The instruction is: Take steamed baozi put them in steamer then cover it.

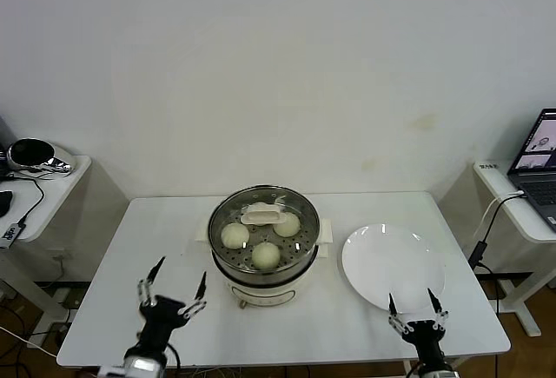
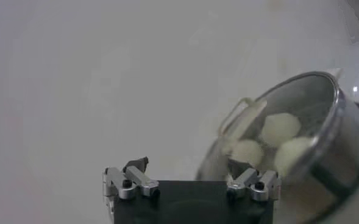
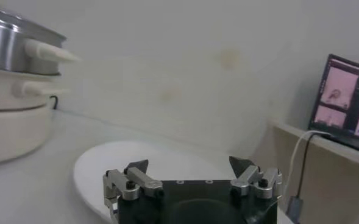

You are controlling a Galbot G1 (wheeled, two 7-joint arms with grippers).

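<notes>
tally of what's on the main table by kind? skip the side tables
Baozi: 3 visible through the lid
Steamer: 1
Glass lid: 1, on the steamer
White plate: 1, bare
Total: 6. A fourth bun may be hidden under the lid handle; cannot tell.

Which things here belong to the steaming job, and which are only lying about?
Job:
- steamer
- three visible baozi inside
- glass lid on it
- empty white plate

Lying about:
- laptop
- cables
- side tables
</notes>
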